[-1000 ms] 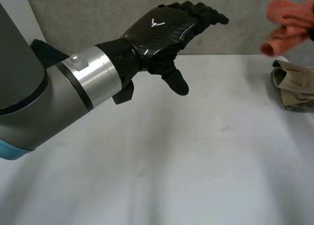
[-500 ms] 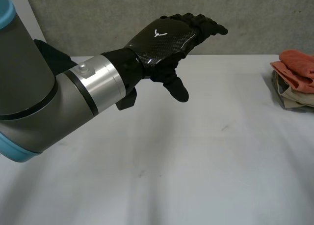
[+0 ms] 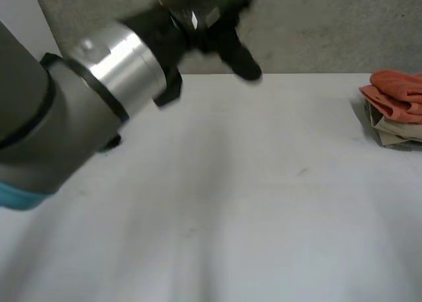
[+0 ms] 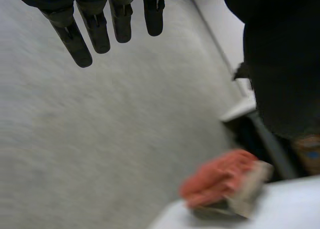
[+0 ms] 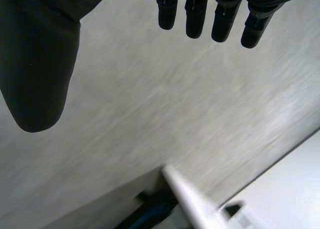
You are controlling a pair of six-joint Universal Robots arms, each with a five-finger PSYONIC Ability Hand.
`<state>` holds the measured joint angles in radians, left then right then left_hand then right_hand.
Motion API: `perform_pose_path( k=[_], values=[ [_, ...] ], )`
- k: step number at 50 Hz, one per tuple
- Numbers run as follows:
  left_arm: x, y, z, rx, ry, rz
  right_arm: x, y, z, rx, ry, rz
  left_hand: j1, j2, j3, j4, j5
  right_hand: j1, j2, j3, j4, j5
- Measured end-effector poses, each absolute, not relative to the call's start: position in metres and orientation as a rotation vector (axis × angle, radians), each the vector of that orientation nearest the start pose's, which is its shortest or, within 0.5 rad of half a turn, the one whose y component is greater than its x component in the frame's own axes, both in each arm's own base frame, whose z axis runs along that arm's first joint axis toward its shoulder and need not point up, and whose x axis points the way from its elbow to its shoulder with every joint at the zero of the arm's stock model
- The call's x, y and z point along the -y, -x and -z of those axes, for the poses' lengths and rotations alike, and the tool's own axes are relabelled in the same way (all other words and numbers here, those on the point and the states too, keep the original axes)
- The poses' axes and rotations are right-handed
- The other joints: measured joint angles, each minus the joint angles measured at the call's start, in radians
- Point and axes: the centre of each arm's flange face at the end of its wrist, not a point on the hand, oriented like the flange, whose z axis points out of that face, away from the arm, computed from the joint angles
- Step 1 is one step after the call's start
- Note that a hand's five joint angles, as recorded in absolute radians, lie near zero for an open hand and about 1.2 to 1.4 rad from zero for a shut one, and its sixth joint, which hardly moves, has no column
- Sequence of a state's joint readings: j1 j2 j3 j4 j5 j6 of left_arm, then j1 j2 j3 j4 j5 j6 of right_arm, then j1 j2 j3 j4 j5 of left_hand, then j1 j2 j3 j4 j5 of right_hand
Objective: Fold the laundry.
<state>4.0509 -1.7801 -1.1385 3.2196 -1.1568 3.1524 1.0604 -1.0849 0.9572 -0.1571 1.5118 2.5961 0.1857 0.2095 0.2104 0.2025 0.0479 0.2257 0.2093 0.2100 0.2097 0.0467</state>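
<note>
Lying on table (image 3: 231, 183): orange cloth (image 3: 397, 93) atop beige cloth (image 3: 390, 130); left hand (image 4: 98, 28), right hand (image 5: 37, 64) fingers straight.

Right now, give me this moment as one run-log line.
left hand open, empty, off table | right hand open, empty | orange cloth on beige cloth, table's right edge

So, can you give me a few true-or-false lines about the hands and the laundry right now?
1. The orange cloth lies on the beige cloth. True.
2. The left hand holds the orange cloth. False: its fingers are straight and hold nothing.
3. The right hand is open. True.
4. The cloths lie in the middle of the table. False: they sit at its edge, on the robot's right side.
</note>
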Motion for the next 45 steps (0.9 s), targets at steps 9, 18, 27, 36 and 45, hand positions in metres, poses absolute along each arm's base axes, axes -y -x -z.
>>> perform_pose_path(
  k=[9,18,27,36,45],
  values=[
    [0.261,0.299,-0.431,1.346,0.480,-2.314,0.414,-0.038,-0.395,1.256,-0.360,-2.361,0.004,0.000,0.000,0.000,0.000,0.000,0.000,0.000,0.000,0.000],
    [0.373,0.222,-0.362,1.856,0.605,-2.609,0.347,-0.161,-0.330,1.448,-0.758,-2.602,0.002,0.000,0.000,0.000,0.000,0.000,0.000,0.000,0.000,0.000],
    [0.474,0.165,-0.216,2.252,1.026,-2.632,0.291,-0.204,-0.242,1.731,-1.024,-2.427,0.000,0.000,0.000,0.000,0.000,0.000,0.000,-0.001,0.000,0.000],
    [0.521,0.149,-0.118,2.135,1.251,-2.686,0.279,-0.202,-0.206,1.841,-1.087,-2.295,0.171,0.142,0.124,0.131,0.118,0.000,0.000,-0.001,0.000,0.000],
    [0.517,0.169,-0.155,2.056,1.073,-2.778,0.275,-0.198,-0.199,1.866,-1.084,-2.263,0.934,0.981,0.965,0.993,0.951,0.000,0.000,-0.001,0.000,0.000]
  ],
)
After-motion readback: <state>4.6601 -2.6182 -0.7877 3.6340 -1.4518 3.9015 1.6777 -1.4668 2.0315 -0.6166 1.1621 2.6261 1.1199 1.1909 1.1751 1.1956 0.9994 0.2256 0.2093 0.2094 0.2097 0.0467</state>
